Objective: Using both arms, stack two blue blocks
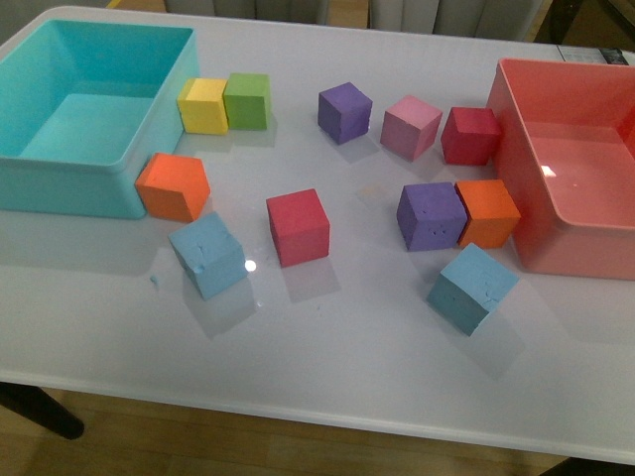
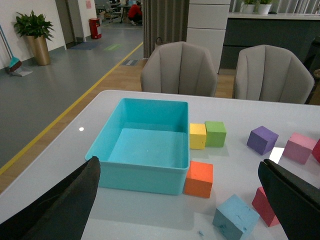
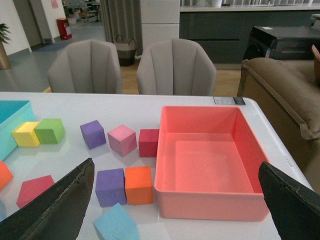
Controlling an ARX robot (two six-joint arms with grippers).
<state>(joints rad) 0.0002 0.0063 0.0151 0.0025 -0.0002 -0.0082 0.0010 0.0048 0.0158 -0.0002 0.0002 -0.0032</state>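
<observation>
A glossy white surface (image 1: 347, 377) holds a teal bin (image 1: 60, 188) and a coral-pink bin (image 1: 526, 228). The left sky-blue block (image 1: 206, 256) and the right sky-blue block (image 1: 472, 289) are a pale matte blue with faint pitting. The other cubes are all solid colours with no pattern: a yellow cube (image 1: 202, 105), a lime-green cube (image 1: 247, 100), a pink cube (image 1: 410, 127), two orange cubes (image 1: 173, 186) (image 1: 487, 212), two red cubes (image 1: 298, 227) (image 1: 470, 135) and two purple cubes (image 1: 344, 111) (image 1: 431, 215). The left tool (image 2: 178, 167) and the right tool (image 3: 176, 170) are black. The chairs (image 2: 180, 67) are grey.
</observation>
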